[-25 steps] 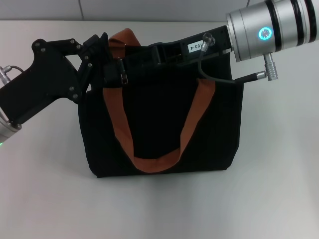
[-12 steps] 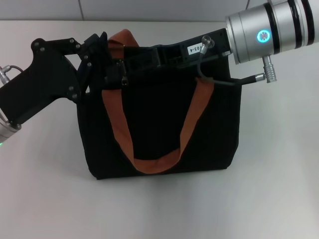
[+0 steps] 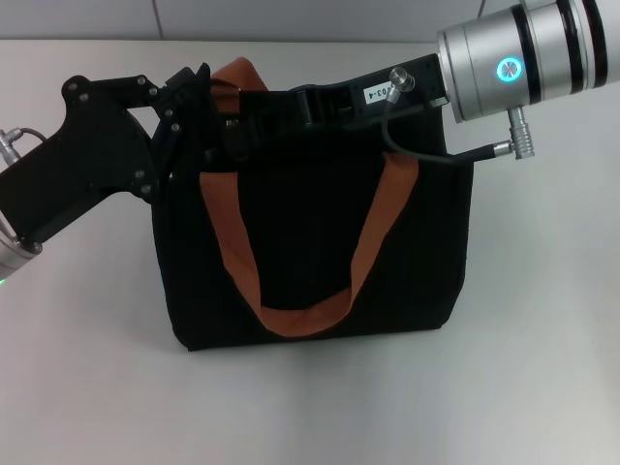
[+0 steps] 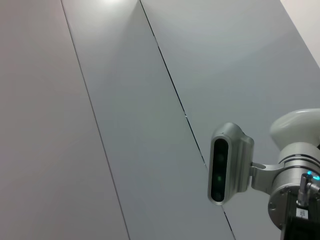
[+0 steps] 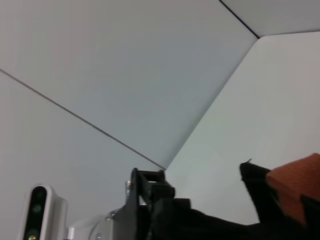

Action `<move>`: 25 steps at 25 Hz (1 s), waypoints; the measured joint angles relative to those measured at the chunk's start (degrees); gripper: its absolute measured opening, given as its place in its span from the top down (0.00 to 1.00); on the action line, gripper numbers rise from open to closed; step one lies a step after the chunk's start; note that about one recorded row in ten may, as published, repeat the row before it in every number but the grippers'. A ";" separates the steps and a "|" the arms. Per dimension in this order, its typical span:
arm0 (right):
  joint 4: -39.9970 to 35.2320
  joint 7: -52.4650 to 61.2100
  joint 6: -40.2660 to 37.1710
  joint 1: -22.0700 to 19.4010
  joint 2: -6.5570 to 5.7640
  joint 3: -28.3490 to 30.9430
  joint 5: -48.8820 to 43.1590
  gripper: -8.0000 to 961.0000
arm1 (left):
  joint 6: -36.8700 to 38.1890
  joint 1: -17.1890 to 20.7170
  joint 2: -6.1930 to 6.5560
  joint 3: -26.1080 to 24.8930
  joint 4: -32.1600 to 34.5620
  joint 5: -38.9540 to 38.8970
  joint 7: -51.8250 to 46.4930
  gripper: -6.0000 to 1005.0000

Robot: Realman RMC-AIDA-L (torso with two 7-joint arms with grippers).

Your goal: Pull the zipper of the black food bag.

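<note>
The left gripper (image 3: pixel 199 107) reaches in from the left, at the far left. The right gripper (image 3: pixel 254 124) stretches in from the far right, meeting it.

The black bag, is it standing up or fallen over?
Standing up: the black food bag sits upright on its base, one orange handle hanging down its front.

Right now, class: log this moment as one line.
left claw: at bag's top left corner | right claw: at zipper | black food bag: upright on table

surface: white table (image 3: pixel 542 320) in front of me | on it: the black food bag (image 3: pixel 310 252), resting directly on the tabletop near the middle | bag's orange-brown handle (image 3: pixel 300 315) draped over its front face
</note>
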 joint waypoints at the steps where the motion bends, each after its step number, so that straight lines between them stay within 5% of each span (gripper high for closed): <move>1: 0.00 -0.01 0.20 -0.01 0.00 -0.02 -0.25 0.69 | 0.04 0.00 0.00 0.00 -0.02 0.00 0.02 0.97; 5: 0.00 -0.29 0.65 0.12 0.00 -0.36 -1.09 0.85 | 0.22 0.01 0.00 -0.02 -0.10 0.00 0.08 0.97; 15: -0.21 -2.30 1.25 0.26 0.00 -0.64 -1.75 0.99 | 0.43 0.24 0.00 -0.03 -0.70 0.01 0.10 0.97; 25: -4.61 0.39 1.83 -0.22 0.00 -0.69 -5.45 0.99 | 0.43 0.73 0.07 -0.45 -0.71 0.01 0.10 0.97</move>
